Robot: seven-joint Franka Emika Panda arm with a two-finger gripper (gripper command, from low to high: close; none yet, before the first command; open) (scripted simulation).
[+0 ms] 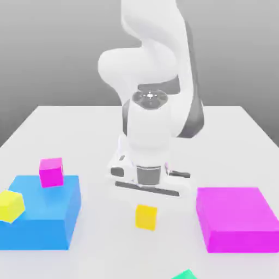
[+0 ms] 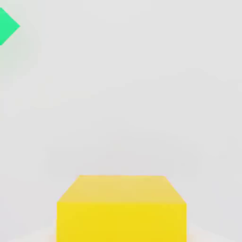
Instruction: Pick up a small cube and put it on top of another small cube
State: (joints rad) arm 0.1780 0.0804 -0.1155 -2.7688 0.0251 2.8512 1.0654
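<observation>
The small plain golden-yellow cube (image 1: 146,216) sits directly beneath the tool (image 1: 148,197), whose jaws are above it, not holding it; the target lemon-yellow cube (image 1: 11,205) lies toward the exterior view's left.

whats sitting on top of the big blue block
A small magenta cube rests on the big blue block, and a small lemon-yellow cube sits tilted at its edge. The top under them is mostly bare.
</observation>
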